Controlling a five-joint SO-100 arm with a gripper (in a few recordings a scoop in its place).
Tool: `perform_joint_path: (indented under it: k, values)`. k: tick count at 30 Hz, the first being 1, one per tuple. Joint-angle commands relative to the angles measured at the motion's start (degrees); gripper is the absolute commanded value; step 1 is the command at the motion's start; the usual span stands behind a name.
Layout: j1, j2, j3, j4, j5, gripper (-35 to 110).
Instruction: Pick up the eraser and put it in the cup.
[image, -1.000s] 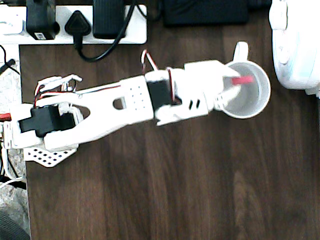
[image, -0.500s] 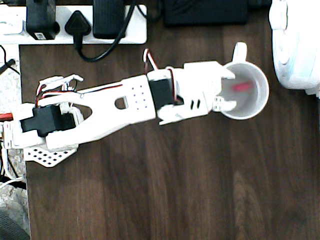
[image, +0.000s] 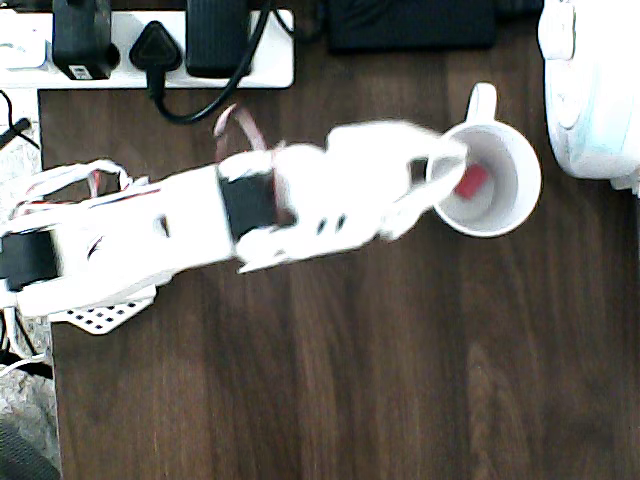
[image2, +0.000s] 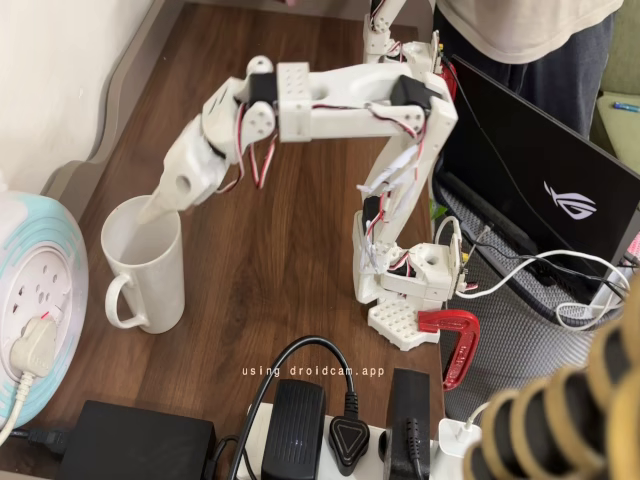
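Note:
The cup (image: 520, 205) is a white mug with a loop handle, standing at the right of the dark wooden table in the overhead view. The eraser (image: 470, 181), a small pink-red block, lies loose on the cup's white bottom. My gripper (image: 433, 182) is blurred at the cup's left rim, its fingers closed and holding nothing. In the fixed view the cup (image2: 146, 270) stands at the left, and my gripper (image2: 163, 203) dips just over its rim. The cup's wall hides the eraser there.
A white power strip (image: 150, 45) with black plugs lies along the table's far edge. A large white appliance (image: 595, 90) stands right of the cup. The arm's base is held by a red clamp (image2: 455, 345). A laptop (image2: 540, 170) and a person (image2: 520, 30) are beyond the base.
The eraser left my fingers and dropped to the cup's bottom. The arm has since drawn back from over the cup toward the left and shows larger and blurred.

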Motion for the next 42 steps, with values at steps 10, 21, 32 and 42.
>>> perform_joint_path:
  k: [10, 21, 32, 42]
  values:
    - [12.57, 43.68, 45.09, -7.38, -13.97, 0]
    - [14.24, 57.48, 54.93, 14.85, -11.95, 2]
    - [11.25, 57.39, 54.93, 15.29, -13.27, 4]
    - [11.25, 57.39, 54.93, 15.29, -13.36, 4]
